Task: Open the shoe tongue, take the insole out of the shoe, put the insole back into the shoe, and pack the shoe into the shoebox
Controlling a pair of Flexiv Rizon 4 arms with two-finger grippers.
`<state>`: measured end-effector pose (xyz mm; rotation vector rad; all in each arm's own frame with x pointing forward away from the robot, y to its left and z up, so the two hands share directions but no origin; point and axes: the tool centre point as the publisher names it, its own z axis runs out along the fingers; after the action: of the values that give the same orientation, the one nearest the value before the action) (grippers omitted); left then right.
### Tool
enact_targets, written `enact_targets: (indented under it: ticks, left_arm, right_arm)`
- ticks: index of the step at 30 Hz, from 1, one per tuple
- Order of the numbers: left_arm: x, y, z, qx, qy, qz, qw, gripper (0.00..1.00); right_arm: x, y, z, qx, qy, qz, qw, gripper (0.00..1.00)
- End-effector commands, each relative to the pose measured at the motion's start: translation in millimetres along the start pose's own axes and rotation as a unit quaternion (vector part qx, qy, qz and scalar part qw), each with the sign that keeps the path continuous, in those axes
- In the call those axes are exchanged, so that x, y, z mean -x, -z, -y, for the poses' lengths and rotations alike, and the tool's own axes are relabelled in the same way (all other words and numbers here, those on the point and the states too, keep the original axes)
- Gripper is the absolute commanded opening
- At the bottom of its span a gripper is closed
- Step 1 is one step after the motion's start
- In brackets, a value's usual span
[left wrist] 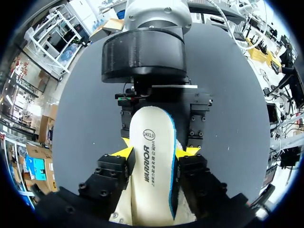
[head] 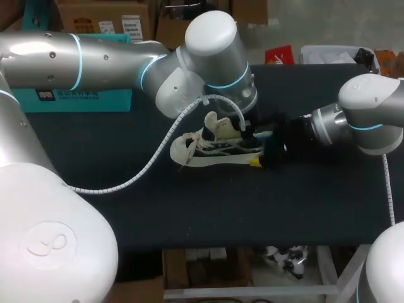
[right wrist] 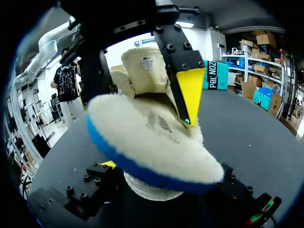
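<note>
A white and dark sneaker stands upright mid-table, laces loose, heel toward my right arm. Its insole, white with a blue edge, sticks out of the shoe between the yellow fingertips of my left gripper, which touch both of its edges. From the right wrist the insole's fleecy face shows, with one left fingertip against it and the tongue behind. My right gripper stands wide open around the shoe's heel.
A teal box stands at the table's back left. My left arm's white cable hangs over the black tabletop left of the shoe. Bare tabletop lies in front of the shoe.
</note>
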<state>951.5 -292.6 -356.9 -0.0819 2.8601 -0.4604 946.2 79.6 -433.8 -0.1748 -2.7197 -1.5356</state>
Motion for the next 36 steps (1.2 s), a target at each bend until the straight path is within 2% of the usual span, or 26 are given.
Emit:
enact_targets:
  ticks: [1, 5, 7, 8, 10, 11, 19, 25, 36]
  left_arm:
    - [2.2, 2.8, -4.9, -0.003, 0.002, 0.002, 1.0, 0.47]
    - [4.2, 0.8, -5.7, 0.0, 0.005, 0.003, 1.0, 0.44]
    - [4.3, 0.6, -6.0, 0.0, 0.006, 0.002, 1.0, 0.38]
    - [4.2, 0.6, -6.2, 0.0, 0.006, 0.002, 1.0, 0.34]
    - [3.0, 1.9, -6.5, -0.001, 0.005, 0.001, 1.0, 0.08]
    - [2.4, 3.0, -6.7, -0.002, 0.005, 0.001, 1.0, 0.0]
    - [-1.1, 13.9, -9.4, -0.01, 0.004, 0.002, 1.0, 0.0]
    - [-1.4, 34.9, -7.0, -0.035, 0.008, -0.002, 0.999, 0.0]
    - [-5.9, 86.2, 19.1, -0.103, 0.018, -0.025, 0.994, 0.0]
  right_arm:
    - [0.2, -5.3, 8.1, 0.001, 0.0, 0.0, 1.0, 0.0]
    - [0.2, -5.3, 8.1, 0.001, 0.0, 0.0, 1.0, 0.0]
    - [0.2, -5.3, 8.1, 0.001, 0.0, 0.0, 1.0, 0.0]
    - [0.2, -5.3, 8.1, 0.001, 0.0, 0.0, 1.0, 0.0]
    - [0.2, -5.3, 8.1, 0.001, 0.0, 0.0, 1.0, 0.0]
    - [0.2, -5.3, 8.1, 0.001, 0.0, 0.0, 1.0, 0.0]
    - [0.2, -5.3, 8.1, 0.001, 0.0, 0.0, 1.0, 0.0]
    - [0.2, -5.3, 8.1, 0.001, 0.0, 0.0, 1.0, 0.0]
    - [2.1, -0.4, 6.2, -0.001, 0.001, 0.0, 1.0, 0.0]
